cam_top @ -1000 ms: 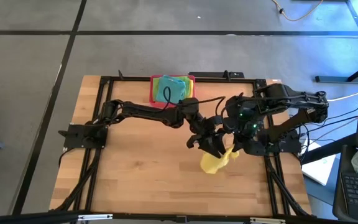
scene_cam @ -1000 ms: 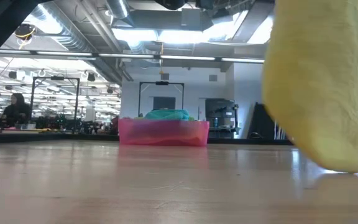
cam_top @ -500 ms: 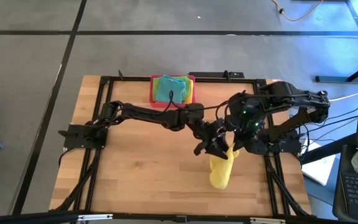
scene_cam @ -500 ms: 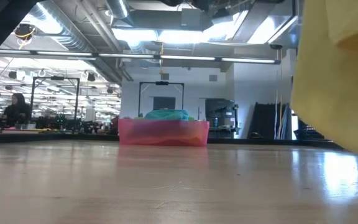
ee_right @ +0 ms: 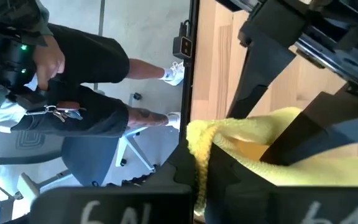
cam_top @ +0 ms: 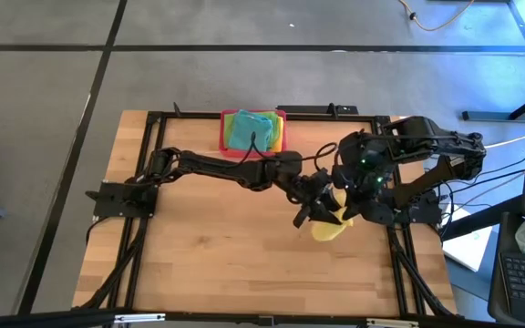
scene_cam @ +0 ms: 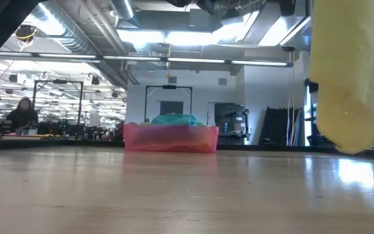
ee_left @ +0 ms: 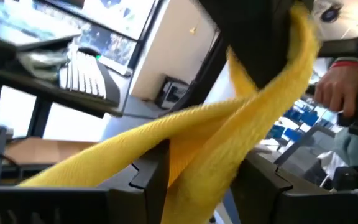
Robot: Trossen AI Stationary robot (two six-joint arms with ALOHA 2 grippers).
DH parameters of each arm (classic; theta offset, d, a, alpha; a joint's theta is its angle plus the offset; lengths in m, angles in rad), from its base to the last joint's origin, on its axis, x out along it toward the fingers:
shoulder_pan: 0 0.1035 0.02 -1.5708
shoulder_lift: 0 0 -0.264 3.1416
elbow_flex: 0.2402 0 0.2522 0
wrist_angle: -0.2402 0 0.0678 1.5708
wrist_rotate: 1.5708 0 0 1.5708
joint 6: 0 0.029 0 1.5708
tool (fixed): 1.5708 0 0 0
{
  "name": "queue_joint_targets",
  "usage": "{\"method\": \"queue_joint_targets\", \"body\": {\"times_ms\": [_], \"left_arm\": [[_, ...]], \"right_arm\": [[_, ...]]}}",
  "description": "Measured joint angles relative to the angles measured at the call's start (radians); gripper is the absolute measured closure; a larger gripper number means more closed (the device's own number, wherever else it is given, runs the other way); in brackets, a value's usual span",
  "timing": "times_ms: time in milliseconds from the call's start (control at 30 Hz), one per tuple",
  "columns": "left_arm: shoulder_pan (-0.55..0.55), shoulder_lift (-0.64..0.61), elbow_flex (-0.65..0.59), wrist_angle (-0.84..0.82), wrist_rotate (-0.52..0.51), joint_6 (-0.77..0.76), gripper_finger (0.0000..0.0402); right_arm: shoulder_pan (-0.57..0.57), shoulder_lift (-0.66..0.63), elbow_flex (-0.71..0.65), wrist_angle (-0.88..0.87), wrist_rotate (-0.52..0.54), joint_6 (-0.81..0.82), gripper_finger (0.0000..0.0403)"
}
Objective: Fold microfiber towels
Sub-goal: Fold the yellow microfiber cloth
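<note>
- Since half a second back, my yellow towel [cam_top: 331, 229] has bunched upward, right of centre in the high view.
- Left gripper [cam_top: 314, 211] has it between part-open jaws and right gripper [cam_top: 352, 211] clamps it with jaws closed.
- I'd worry: uneven tension could slip one corner free.

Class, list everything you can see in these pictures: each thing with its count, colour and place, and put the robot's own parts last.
Held towel: one, yellow, hanging off the table between both grippers, right of centre.
Stacked towels: teal on top, green and yellow edges showing under it; count unclear; in the tray.
Tray: one, pink, at the table's far edge, middle.
Table: one, light wood with a black frame.
Person: one, in dark shorts, standing beside the table, in the right wrist view.
Person: one, seated far back in the room, in the low view.
Left gripper: black, part open, with the held towel between its fingers.
Right gripper: black, shut on the held towel.
</note>
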Motion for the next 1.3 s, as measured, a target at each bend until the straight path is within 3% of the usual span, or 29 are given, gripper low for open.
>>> {"method": "queue_joint_targets", "body": {"times_ms": [767, 933, 1133, 1300], "left_arm": [[0.023, 0.0, 0.0, -0.081, 0.239, -0.03, 0.0262], [0.041, -0.001, 0.0, -0.307, 0.247, 0.045, 0.0275], [0.037, 0.0, 0.0, -0.691, 0.182, 0.306, 0.0288], [0.027, 0.0, 0.0, -0.858, 0.184, 0.367, 0.0309]], "right_arm": [[0.0, 0.0, 0.001, -0.085, 0.0, -0.028, 0.0395], [0.0, 0.0, 0.0, -0.085, 0.001, -0.054, 0.0395], [0.0, 0.0, 0.0, -0.086, 0.007, -0.09, 0.0395], [0.0, 0.0, 0.001, -0.086, 0.028, -0.113, 0.0395]]}}
